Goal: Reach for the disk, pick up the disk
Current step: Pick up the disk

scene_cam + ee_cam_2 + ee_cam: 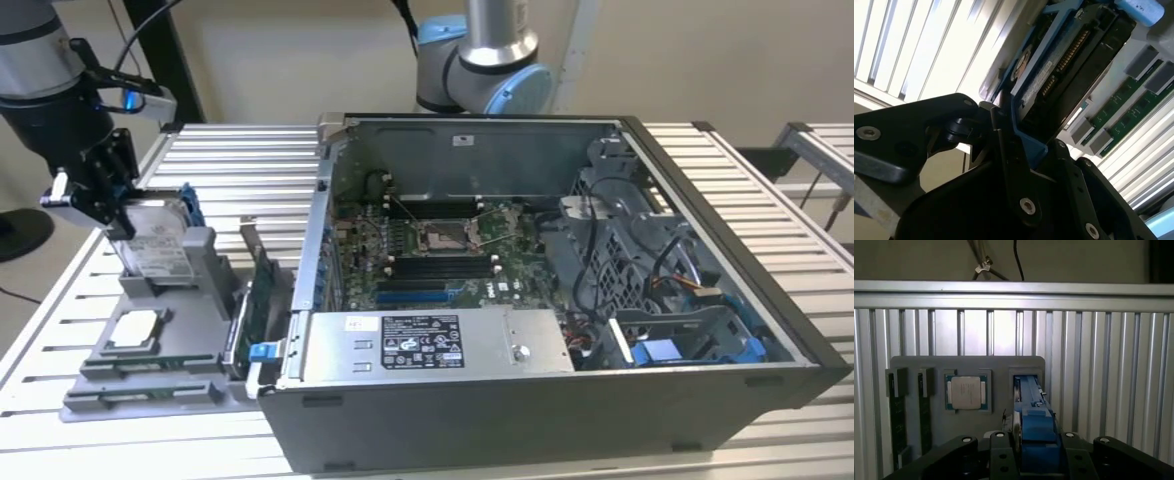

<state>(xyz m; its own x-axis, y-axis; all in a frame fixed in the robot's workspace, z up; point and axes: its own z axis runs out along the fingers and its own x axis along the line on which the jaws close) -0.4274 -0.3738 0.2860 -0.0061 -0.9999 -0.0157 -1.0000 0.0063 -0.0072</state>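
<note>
**Surroundings, exterior view.** Slatted metal table (227, 160) across the whole frame. Open computer case (534, 290) at centre and right, with motherboard (427, 240) and power supply (427, 342) exposed. Robot arm joint (483, 70) with blue caps at upper centre, behind the case. Grey fixture tray (194, 342) at lower left, just beside the case wall.

**On the tray.** Processor chip (138, 328) flat in its recess, near the disk but apart from it. Memory sticks (896, 415) on edge in slots at left of the first wrist view, well apart from the disk.

**Disk** (163, 250). At left of the exterior view, standing on edge, label toward the camera, framed by its blue carrier, lower end seated in the tray's slot. A grey upright of the tray just beside it. Nothing between it and the gripper.

**Gripper** (118, 222). At upper left of the exterior view, set over the disk's upper end. Jaws closed onto the blue carrier from both sides. Black fingers (1000, 450) flush against it at lower centre of the first wrist view. Carrier edge pinched between them at centre of the second wrist view.
</note>
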